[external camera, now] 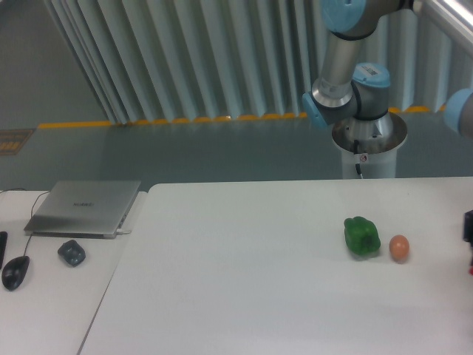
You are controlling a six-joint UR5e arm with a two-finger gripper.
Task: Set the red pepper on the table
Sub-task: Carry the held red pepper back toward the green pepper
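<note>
The white table (244, 296) fills the lower frame. Only a dark edge of my gripper (468, 226) pokes in at the right border, well above the tabletop and right of the orange ball. Its fingers are cut off by the frame. A tiny reddish sliver (471, 261) shows under it, too small to tell whether it is the red pepper. The pepper is otherwise out of view. The arm's grey links and blue joints (347, 52) rise behind the table from the round base (368, 137).
A green pepper (361, 237) and a small orange egg-like ball (399, 248) lie on the table's right side. On the off-white desk at left sit a closed laptop (85, 207), a dark small object (72, 253) and a mouse (15, 272).
</note>
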